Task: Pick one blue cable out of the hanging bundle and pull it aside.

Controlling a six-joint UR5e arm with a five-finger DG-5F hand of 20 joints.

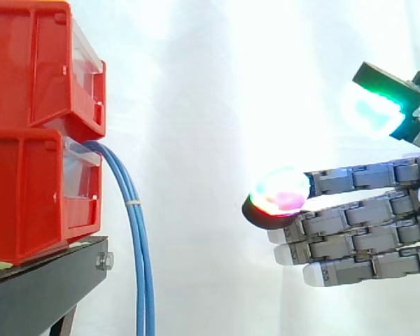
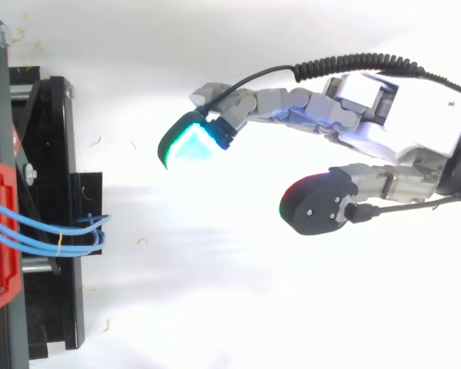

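Observation:
A bundle of thin blue cables (image 1: 138, 245) comes out of the lower red bin (image 1: 35, 196) and hangs down past the black stand (image 1: 42, 287), tied with a small band. From above, the blue cables (image 2: 54, 234) loop out over the stand's edge. My hand (image 1: 364, 231) is at the right, well apart from the cables, with its fingers stretched straight toward them and the thumb raised above. Seen from above, the hand (image 2: 399, 123) is open with nothing between the thumb and fingers.
Two red bins, the upper red bin (image 1: 35, 63) on the lower one, stand on the black stand (image 2: 54, 154) at the left. A white curtain hangs behind. Open space lies between the cables and my hand.

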